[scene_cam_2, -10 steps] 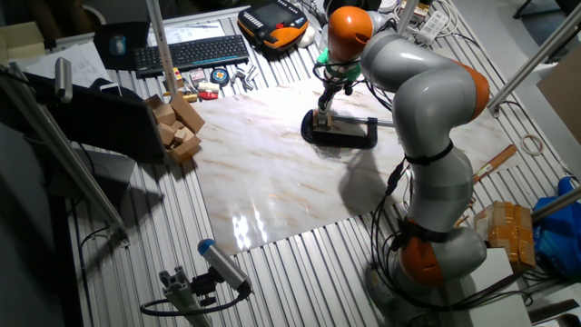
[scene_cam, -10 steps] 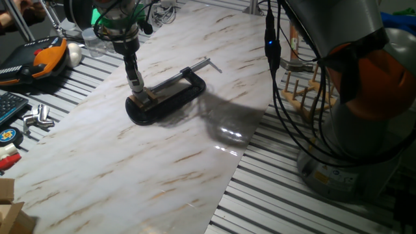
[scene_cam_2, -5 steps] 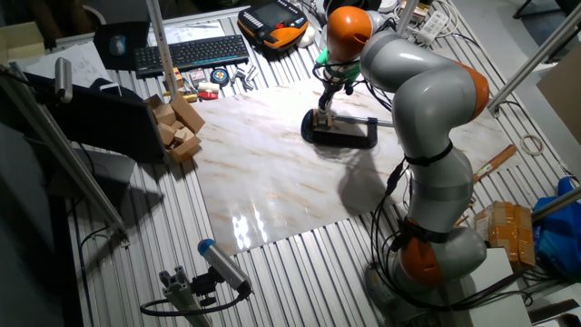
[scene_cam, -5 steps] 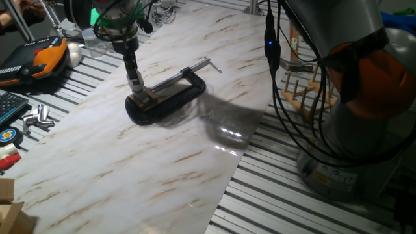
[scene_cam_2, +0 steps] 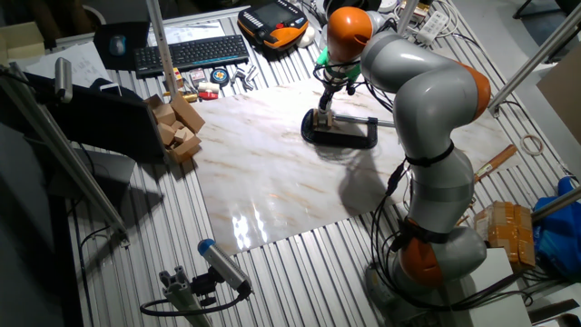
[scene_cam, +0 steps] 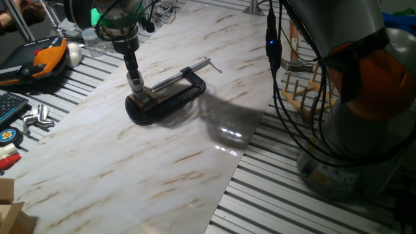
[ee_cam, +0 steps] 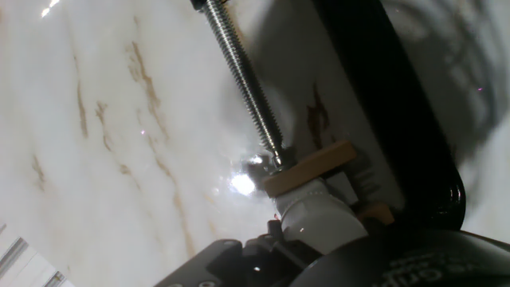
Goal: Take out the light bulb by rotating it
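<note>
Marble-patterned table (scene_cam: 182, 169) carries a black C-clamp (scene_cam: 170, 99) pinning the wooden socket block (ee_cam: 309, 168), so turning cannot shift it. Directly above, the gripper (scene_cam: 136, 90) reaches down onto the light bulb (ee_cam: 319, 219); whether its fingers grip it cannot be told.

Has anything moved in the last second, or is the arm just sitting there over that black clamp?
The gripper's wrist has visibly turned. The tool sits at the same spot over the wooden block held in the black clamp, and the clamp has not shifted on the marble board. The turn shows at the wrist's green parts and cables.
</note>
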Motion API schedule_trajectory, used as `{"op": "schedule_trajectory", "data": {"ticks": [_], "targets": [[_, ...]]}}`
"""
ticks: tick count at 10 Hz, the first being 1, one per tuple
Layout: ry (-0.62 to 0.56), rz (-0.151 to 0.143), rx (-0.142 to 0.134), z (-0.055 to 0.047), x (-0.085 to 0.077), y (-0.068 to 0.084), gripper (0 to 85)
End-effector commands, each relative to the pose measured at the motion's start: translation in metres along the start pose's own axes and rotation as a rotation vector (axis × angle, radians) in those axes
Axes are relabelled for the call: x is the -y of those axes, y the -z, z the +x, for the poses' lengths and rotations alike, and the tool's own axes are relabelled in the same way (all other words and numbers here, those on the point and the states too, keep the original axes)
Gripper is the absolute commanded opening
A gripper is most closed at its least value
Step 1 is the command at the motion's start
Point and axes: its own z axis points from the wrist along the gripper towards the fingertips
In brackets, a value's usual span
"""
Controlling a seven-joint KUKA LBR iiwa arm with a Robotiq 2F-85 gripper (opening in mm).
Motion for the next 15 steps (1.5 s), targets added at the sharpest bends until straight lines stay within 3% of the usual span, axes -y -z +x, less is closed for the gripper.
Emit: {"op": "schedule_trajectory", "data": {"ticks": [1, 11, 15], "targets": [[0.004, 0.000, -0.001, 0.0000, 0.0001, 0.0000, 0.0], [0.171, 0.054, 0.010, 0.0000, 0.0007, -0.0005, 0.0], [0.226, 0.058, 0.007, -0.0001, 0.0009, -0.0001, 0.0]]}}
